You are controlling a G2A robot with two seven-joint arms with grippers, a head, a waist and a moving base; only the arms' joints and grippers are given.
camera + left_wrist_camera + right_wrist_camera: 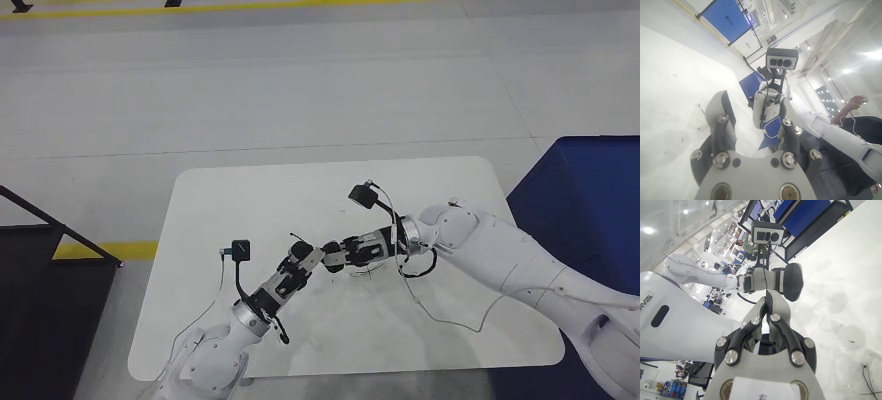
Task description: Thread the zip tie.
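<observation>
We see the right gripper (766, 296) close up, its grey fingers (780, 306) pressed together. Just beyond it the left gripper (768, 282) faces us, spread wide. A thin dark zip tie (866, 376) lies on the white table (829, 266).

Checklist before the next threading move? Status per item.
1. Right gripper shut: ok.
2. Zip tie in its grip: cannot tell; only a thin dark strand shows at the tips.
3. Left gripper open: ok.
4. Right gripper lined up between the left fingers, by the left wrist view: ok.
5. Loose dark strands lie on the table, off to the side: ok.
</observation>
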